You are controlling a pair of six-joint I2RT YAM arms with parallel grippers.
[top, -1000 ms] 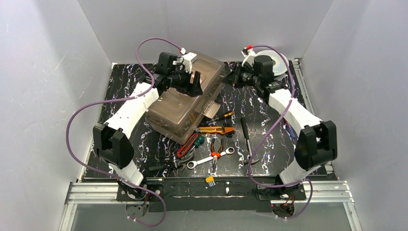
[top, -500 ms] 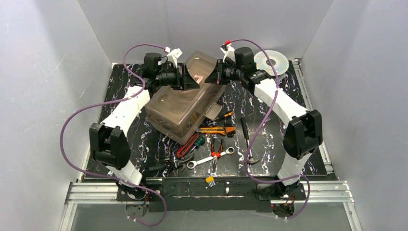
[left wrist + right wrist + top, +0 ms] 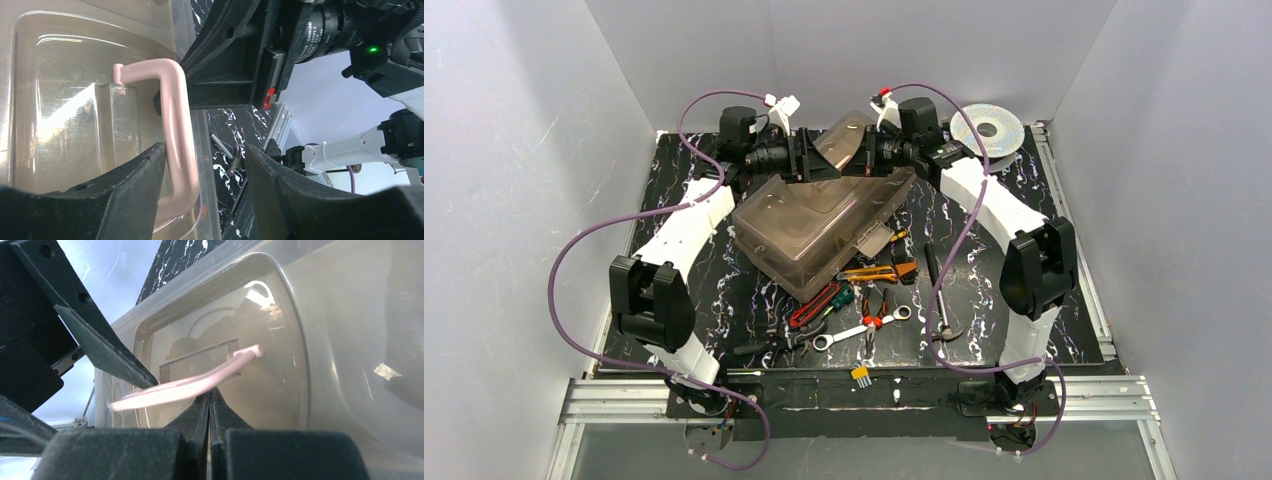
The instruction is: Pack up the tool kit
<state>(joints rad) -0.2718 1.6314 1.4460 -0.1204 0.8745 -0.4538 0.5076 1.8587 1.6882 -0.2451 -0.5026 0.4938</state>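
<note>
The tan toolbox (image 3: pixel 824 215) with its smoky lid lies at an angle on the mat, and both grippers meet over its far end. My left gripper (image 3: pixel 816 160) is open. In the left wrist view the beige handle (image 3: pixel 176 130) stands between its jaws (image 3: pixel 205 175), against the left finger (image 3: pixel 125 192). My right gripper (image 3: pixel 856 160) is shut and empty. In the right wrist view its tips (image 3: pixel 210 395) touch the underside of the handle (image 3: pixel 185 384). Loose tools lie in front of the box: yellow knife (image 3: pixel 871 270), red pliers (image 3: pixel 809 305), wrench (image 3: pixel 854 330), hammer (image 3: pixel 939 290).
A round silver wire spool (image 3: pixel 987 128) lies at the back right corner. A small yellow part (image 3: pixel 861 375) sits at the mat's near edge. White walls close in the left, back and right sides. Purple cables loop off both arms.
My right gripper has swung left from beside the spool to the toolbox handle. My left gripper has risen a little. The toolbox has shifted and turned slightly.
</note>
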